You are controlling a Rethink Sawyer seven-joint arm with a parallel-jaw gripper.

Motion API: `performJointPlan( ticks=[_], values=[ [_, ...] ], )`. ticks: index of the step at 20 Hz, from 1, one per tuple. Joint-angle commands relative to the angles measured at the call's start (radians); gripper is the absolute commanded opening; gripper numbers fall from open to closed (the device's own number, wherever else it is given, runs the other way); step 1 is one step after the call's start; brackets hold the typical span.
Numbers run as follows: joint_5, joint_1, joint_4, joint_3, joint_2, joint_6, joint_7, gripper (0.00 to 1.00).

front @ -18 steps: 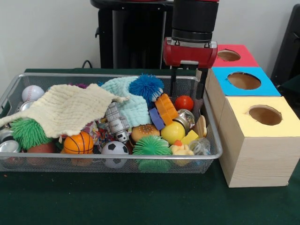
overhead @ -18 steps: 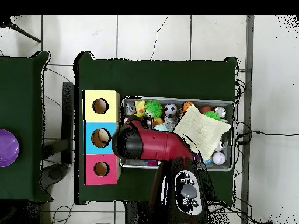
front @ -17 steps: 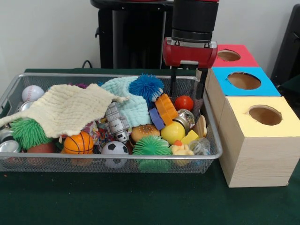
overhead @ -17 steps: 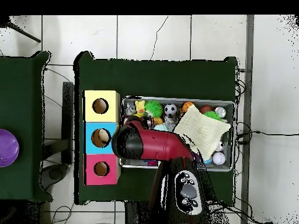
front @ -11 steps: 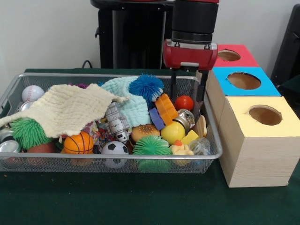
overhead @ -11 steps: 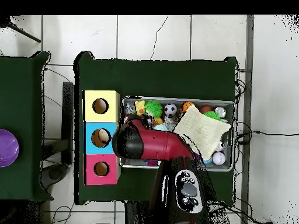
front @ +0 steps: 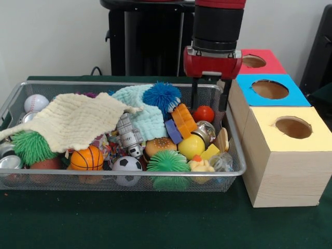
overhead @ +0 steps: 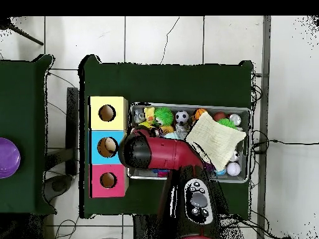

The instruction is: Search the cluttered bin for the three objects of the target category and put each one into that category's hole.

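The wire mesh bin [front: 111, 83] is full of toys; in the overhead view its rim [overhead: 187, 104] lies right of the boxes. One clear, wrinkly plastic item [front: 223, 162] lies in the bin's front right corner, beside a yellow duck; it also shows in the overhead view [overhead: 138, 116]. I cannot make out the other clear items. My gripper [front: 210, 106] hangs open and empty over the bin's far right end, above a small red ball [front: 204, 113]. In the overhead view the arm [overhead: 156, 154] hides the gripper.
Three wooden boxes stand right of the bin, each with a round hole: red [front: 253, 61], blue [front: 270, 89], yellow [front: 293, 127]. A cream cloth [front: 72, 120] covers the bin's left half. Balls, spiky toys, a toy burger and metal cans [front: 206, 130] crowd the rest.
The gripper has shifted slightly toward the boxes, to the right in the front view. It stays open and empty. Nothing in the bin has moved.
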Motion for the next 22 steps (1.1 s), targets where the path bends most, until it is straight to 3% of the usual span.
performJointPlan(
  ticks=[1,4,8,14,22],
  values=[
    [0.006,-0.011,0.003,0.042,-0.085,0.339,0.038,1.00],
    [-0.004,-0.010,0.013,0.032,-0.149,0.403,0.035,1.00],
    [-0.029,-0.017,0.001,0.038,-0.162,0.356,0.036,1.00],
    [-0.054,-0.027,-0.042,0.065,-0.066,0.127,0.082,1.00],
    [-0.044,0.000,-0.154,0.047,0.020,0.082,0.081,1.00]
  ],
)
